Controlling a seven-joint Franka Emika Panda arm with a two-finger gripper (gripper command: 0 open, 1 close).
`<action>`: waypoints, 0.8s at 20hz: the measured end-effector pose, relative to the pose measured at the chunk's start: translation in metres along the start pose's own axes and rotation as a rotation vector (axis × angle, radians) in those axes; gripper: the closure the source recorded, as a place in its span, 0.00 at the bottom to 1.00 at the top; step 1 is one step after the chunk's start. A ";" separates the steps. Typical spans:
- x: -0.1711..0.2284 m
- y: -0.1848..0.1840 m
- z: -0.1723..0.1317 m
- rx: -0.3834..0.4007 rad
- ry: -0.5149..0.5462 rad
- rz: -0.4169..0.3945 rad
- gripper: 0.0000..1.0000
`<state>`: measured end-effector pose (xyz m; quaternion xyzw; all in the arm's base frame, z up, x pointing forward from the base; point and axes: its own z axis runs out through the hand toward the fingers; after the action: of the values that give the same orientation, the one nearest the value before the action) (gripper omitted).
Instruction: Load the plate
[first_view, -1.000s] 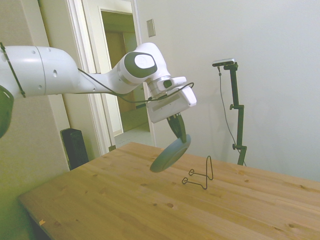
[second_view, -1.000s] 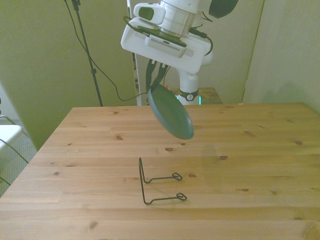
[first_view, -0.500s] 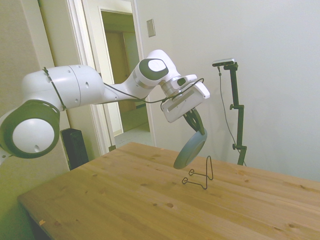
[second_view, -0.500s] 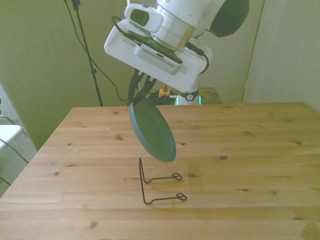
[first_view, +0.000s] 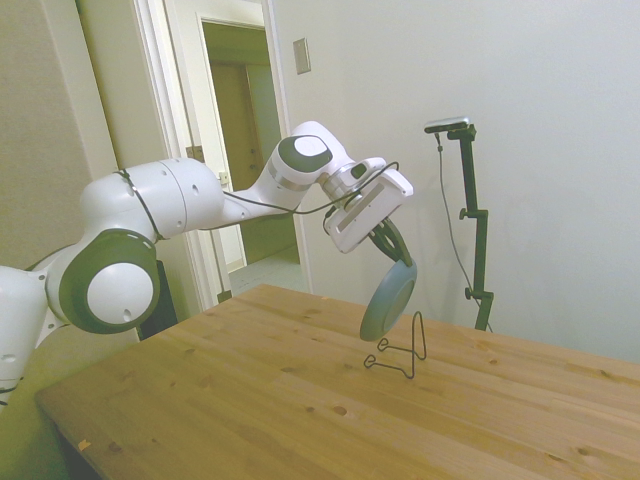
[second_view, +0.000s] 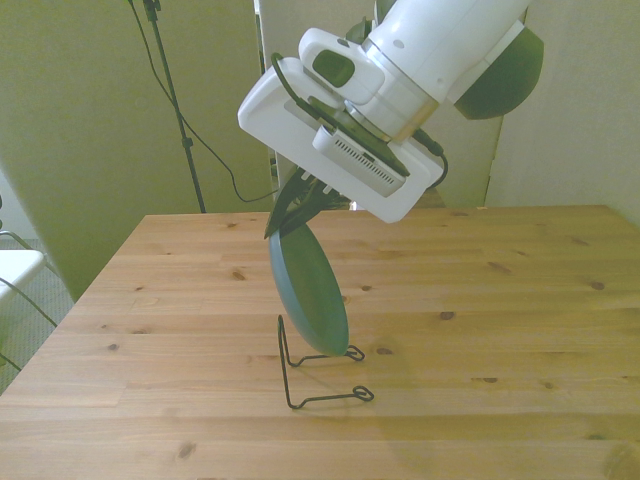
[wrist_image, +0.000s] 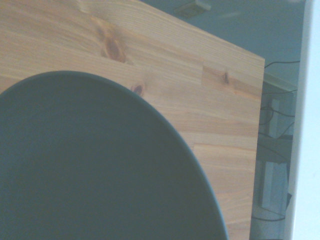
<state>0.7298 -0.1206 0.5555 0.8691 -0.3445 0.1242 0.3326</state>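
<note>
A: Where is the plate (first_view: 388, 299)?

B: It hangs in the air, nearly on edge, just over the thin black wire stand (second_view: 318, 372). In the front view its lower rim (second_view: 330, 345) comes down between the stand's upright loop and its two feet. I cannot tell if it touches the wire. From the wrist view the plate (wrist_image: 95, 165) is a dark, plain disc that covers the lower left of the picture, with the desk (wrist_image: 210, 115) behind it.

A: Any writing or brand on it?

B: None that I can read, neither on the plate nor on the arm.

A: And the end effector (second_view: 290, 208)?

B: Its two dark fingers are closed tightly on the upper rim of the plate, with only the rim's thickness between them.

A: How does the arm stand?

B: The white arm (first_view: 190, 205) reaches in from the side view's left, above the wooden desk (first_view: 250, 410). The wrist is tilted, so the fingers point down toward the stand (first_view: 400, 352).
</note>
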 end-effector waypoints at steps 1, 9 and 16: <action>0.000 -0.004 0.000 -0.005 0.008 -0.003 1.00; -0.005 -0.027 0.014 -0.037 0.022 -0.024 1.00; -0.005 -0.038 0.026 -0.051 0.025 -0.029 1.00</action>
<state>0.7517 -0.1149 0.5148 0.8637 -0.3305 0.1212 0.3607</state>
